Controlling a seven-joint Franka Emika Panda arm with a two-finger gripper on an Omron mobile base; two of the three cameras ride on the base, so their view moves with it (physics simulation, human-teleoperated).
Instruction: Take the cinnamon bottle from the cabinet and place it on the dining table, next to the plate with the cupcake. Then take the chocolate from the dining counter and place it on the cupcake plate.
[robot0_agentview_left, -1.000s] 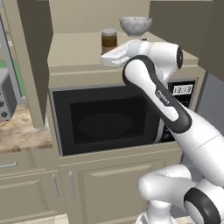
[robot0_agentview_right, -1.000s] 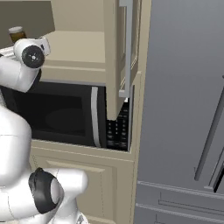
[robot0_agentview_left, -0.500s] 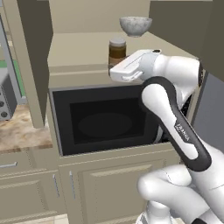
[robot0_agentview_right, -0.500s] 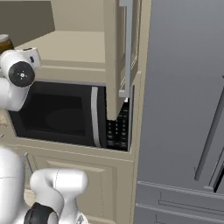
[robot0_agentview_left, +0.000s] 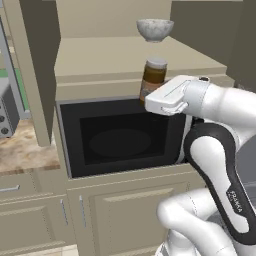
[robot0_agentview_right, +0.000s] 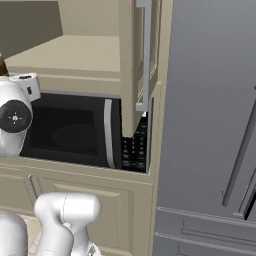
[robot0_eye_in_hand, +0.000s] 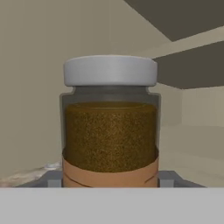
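My gripper (robot0_agentview_left: 150, 101) at the cabinet shelf (robot0_agentview_left: 100, 55) edge above the microwave (robot0_agentview_left: 120, 137), fingers either side of the cinnamon bottle (robot0_eye_in_hand: 110, 122), upright, grip unclear, bowl (robot0_agentview_left: 155, 29) behind on shelf.

The cinnamon bottle (robot0_eye_in_hand: 110, 127) looks like clear glass — matt grey lid, grainy brown powder, smooth paper-like band.
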